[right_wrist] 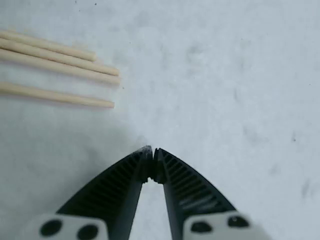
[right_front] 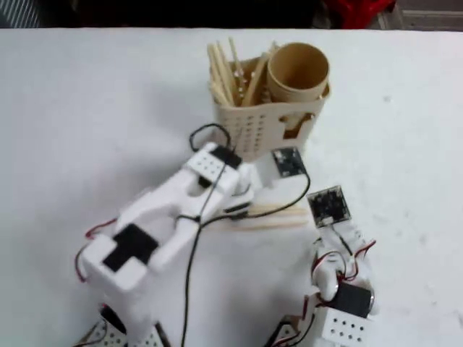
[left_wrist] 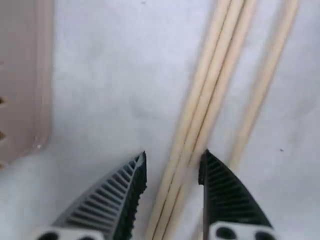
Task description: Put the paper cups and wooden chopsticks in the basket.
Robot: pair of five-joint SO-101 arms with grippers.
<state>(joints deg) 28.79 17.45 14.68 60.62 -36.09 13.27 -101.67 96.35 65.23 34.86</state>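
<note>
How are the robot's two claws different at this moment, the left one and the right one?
The left gripper is open; the right gripper is shut. The left gripper straddles a bundle of loose wooden chopsticks; the right gripper hangs over the table, beside the chopsticks' ends. Both are black, ridged and point down at the table.

Loose chopsticks (right_front: 278, 215) on table (right_front: 87, 108) before basket (right_front: 249, 130)
</note>
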